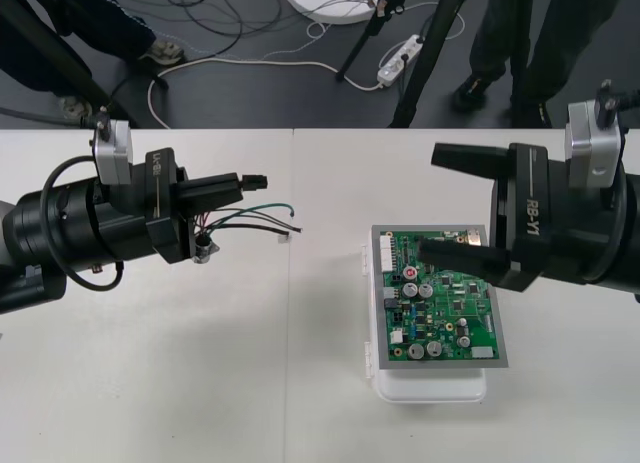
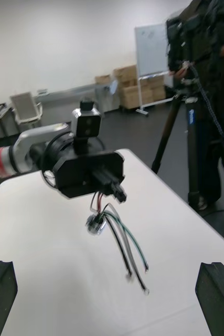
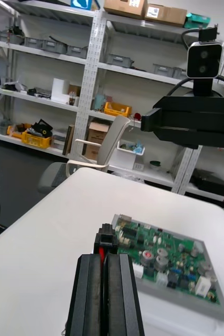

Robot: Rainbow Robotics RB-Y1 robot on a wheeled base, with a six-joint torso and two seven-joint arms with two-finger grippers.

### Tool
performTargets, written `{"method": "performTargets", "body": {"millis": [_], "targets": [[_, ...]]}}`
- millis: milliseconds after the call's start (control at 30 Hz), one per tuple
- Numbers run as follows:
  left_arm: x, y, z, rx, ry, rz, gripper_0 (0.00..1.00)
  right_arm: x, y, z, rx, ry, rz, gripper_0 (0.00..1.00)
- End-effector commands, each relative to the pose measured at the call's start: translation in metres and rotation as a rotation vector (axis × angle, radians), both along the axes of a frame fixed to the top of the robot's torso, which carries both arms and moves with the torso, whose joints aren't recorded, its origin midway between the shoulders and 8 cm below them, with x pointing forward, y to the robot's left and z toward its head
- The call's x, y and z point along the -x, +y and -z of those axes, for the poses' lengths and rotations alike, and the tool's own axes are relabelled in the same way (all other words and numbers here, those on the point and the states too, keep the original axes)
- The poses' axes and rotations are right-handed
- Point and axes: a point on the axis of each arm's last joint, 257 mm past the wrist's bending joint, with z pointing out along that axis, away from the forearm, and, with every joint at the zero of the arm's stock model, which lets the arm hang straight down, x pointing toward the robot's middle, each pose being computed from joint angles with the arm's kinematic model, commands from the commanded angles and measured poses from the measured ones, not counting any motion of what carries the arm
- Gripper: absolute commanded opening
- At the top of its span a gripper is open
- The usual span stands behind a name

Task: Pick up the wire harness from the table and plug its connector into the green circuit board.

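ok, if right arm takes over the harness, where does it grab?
Probably the round socket: it hangs free under the left gripper, so the open right gripper can come in from the board side. The plug is pinched; wires are slack.

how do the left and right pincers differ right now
The left pincer is shut on the harness plug; the right pincer is open and empty. The left pincer stands left of the green board, wires dangling; the right pincer hangs over the board's far right corner. Both face each other.
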Motion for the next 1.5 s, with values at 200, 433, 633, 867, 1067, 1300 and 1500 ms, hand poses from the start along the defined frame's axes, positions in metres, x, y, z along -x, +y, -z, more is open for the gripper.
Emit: {"method": "performTargets", "body": {"millis": [200,433,633,867,1067,1300,1500], "targets": [[0.012,0.026,0.03,-0.062,-0.072,0.071,0.0,-0.003,-0.064,0.043,0.238,-0.003,-0.046,1.0],[0.009,0.028,0.057,-0.08,-0.107,0.1,0.0,0.0,-0.106,0.084,0.406,0.031,-0.007,1.0],[0.007,0.02,0.08,-0.095,-0.128,0.117,0.0,0.002,-0.139,0.115,0.537,0.049,0.038,1.0],[0.006,0.007,0.099,-0.1,-0.15,0.146,0.0,0.002,-0.186,0.149,0.755,0.037,0.068,1.0],[0.008,-0.007,0.112,-0.089,-0.175,0.181,0.0,0.009,-0.225,0.171,0.937,0.058,0.063,1.0],[0.009,-0.032,0.118,-0.057,-0.225,0.211,0.0,0.005,-0.253,0.184,1.078,0.048,0.085,1.0],[0.014,-0.046,0.122,-0.055,-0.256,0.236,0.0,-0.004,-0.271,0.189,1.201,-0.01,0.112,1.0]]}}
